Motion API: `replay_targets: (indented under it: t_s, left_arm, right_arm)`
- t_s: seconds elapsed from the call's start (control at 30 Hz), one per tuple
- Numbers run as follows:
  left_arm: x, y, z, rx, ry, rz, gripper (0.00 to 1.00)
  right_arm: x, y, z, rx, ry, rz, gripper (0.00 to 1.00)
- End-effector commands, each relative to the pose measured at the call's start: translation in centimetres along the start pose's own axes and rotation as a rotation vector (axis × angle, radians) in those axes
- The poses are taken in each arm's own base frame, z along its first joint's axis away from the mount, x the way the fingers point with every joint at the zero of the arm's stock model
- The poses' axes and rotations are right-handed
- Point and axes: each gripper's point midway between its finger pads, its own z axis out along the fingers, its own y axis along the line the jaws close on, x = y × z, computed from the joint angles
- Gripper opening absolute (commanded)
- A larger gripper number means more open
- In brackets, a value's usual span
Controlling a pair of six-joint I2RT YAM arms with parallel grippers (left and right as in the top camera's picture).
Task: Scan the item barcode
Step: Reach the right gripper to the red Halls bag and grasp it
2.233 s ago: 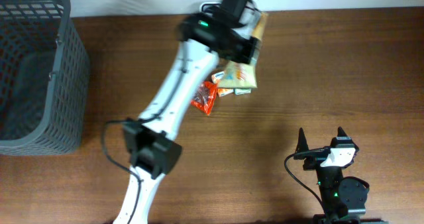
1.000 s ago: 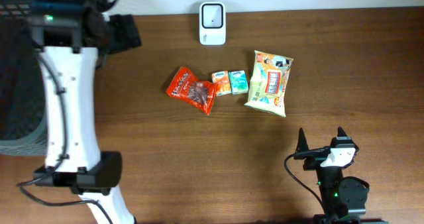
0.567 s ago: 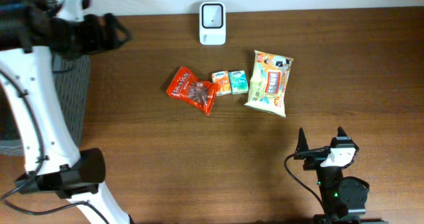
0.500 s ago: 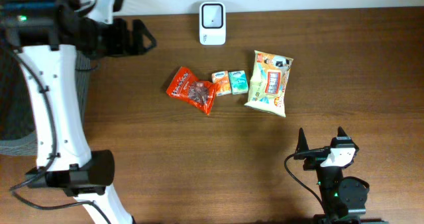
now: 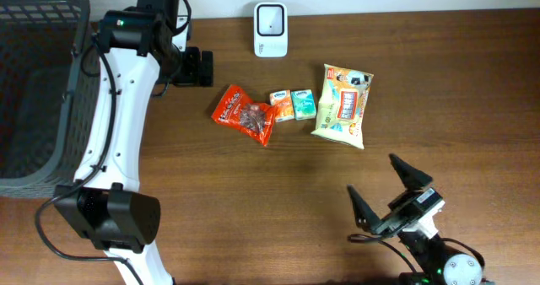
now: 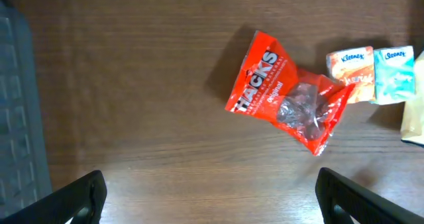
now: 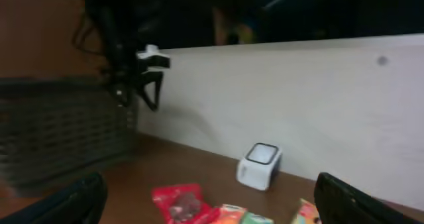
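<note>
A white scanner (image 5: 270,18) stands at the table's far edge. In front of it lie a red Hacks bag (image 5: 245,114), an orange Kleenex pack (image 5: 281,104), a teal Kleenex pack (image 5: 303,104) and a yellow-green snack bag (image 5: 342,104). My left gripper (image 5: 202,67) hovers open and empty just left of the red bag (image 6: 288,98), which the left wrist view shows label up. My right gripper (image 5: 384,190) is open and empty near the front edge, facing the scanner (image 7: 260,164) from well back.
A dark mesh basket (image 5: 42,83) fills the far left corner, beside the left arm. The basket's wall (image 6: 16,118) shows at the left wrist view's edge. A pale wall runs behind the scanner.
The left arm swung from above the basket rightward, and its gripper now hangs beside the red bag. The right gripper lifted from its rest and turned. No item moved in the last second.
</note>
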Motion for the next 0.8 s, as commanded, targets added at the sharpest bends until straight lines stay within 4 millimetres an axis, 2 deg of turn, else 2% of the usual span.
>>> replay_targets:
  t_s: [0.0,0.07,0.13,0.17,0.23,0.3,0.33,0.37,0.4,0.43,0.5,0.57,0.6,0.63,0.67,0.7,0.73,0.77]
  left_arm:
    - [-0.3,3.5,-0.5,-0.164,-0.031,-0.115,0.99]
    - [-0.2,4.5,-0.5,-0.179,-0.033,-0.191,0.99]
    - [-0.2,4.7,-0.6,-0.182,-0.031,-0.192,0.99]
    - [-0.2,4.6,-0.6,-0.18,-0.03,-0.19,0.99]
    - [-0.2,4.6,-0.6,-0.18,-0.031,-0.191,0.99]
    - [-0.2,4.6,-0.6,-0.18,-0.031,-0.191,0.99]
    - [-0.2,4.6,-0.6,-0.18,-0.031,-0.191,0.99]
    - [-0.2,4.6,-0.6,-0.18,-0.031,-0.191,0.99]
    - [-0.2,4.6,-0.6,-0.18,-0.031,-0.191,0.99]
    - [-0.2,4.6,-0.6,-0.18,-0.031,-0.191,0.99]
    - [-0.2,4.6,-0.6,-0.18,-0.031,-0.191,0.99]
    - [-0.2,4.6,-0.6,-0.18,-0.031,-0.191,0.99]
    - [-0.2,4.6,-0.6,-0.18,-0.031,-0.191,0.99]
    - [-0.2,4.6,-0.6,-0.18,-0.031,-0.191,0.99]
    - [-0.2,4.6,-0.6,-0.18,-0.031,-0.191,0.99]
    - [-0.2,4.6,-0.6,-0.18,-0.031,-0.191,0.99]
    - [-0.2,4.6,-0.6,-0.18,-0.031,-0.191,0.99]
    - [-0.2,4.6,-0.6,-0.18,-0.031,-0.191,0.99]
  right_arm:
    - [-4.3,1.6,0.4,-0.07,-0.028,-0.014,0.99]
    - [-6.1,0.7,2.2,-0.047,0.137,-0.039,0.99]
    - [-5.5,-1.4,4.4,-0.012,0.386,0.039,0.99]
    - [-5.7,-1.6,6.4,-0.07,0.521,0.168,0.99]
    - [-7.1,0.6,9.6,-0.329,0.57,0.411,0.98]
    - [-6.3,0.4,12.2,-0.451,0.586,0.552,0.98]
    - [-3.5,-0.8,14.5,-0.394,0.654,0.729,0.98]
    - [0.0,-0.4,16.2,-0.351,0.744,0.773,0.98]
    - [4.0,-0.9,17.3,-0.171,0.885,0.754,0.98]
    - [7.1,-1.5,17.7,-0.015,1.046,0.676,0.98]
    - [10.4,-1.1,18.8,0.07,1.289,0.544,0.99]
    - [13.1,-0.4,22.6,0.022,1.289,0.407,0.99]
    - [14.9,1.1,24.1,-0.113,1.257,0.258,0.99]
    - [16.6,2.3,25.4,-0.175,1.23,0.17,0.9]
    - [18.0,2.1,26.3,-0.147,1.22,0.132,0.73]
    - [19.9,2.1,26.7,-0.156,1.224,0.101,0.85]
    - [21.5,2.5,26.5,-0.204,1.241,0.092,0.88]
    - [22.9,3.1,26.3,-0.236,1.253,0.117,0.86]
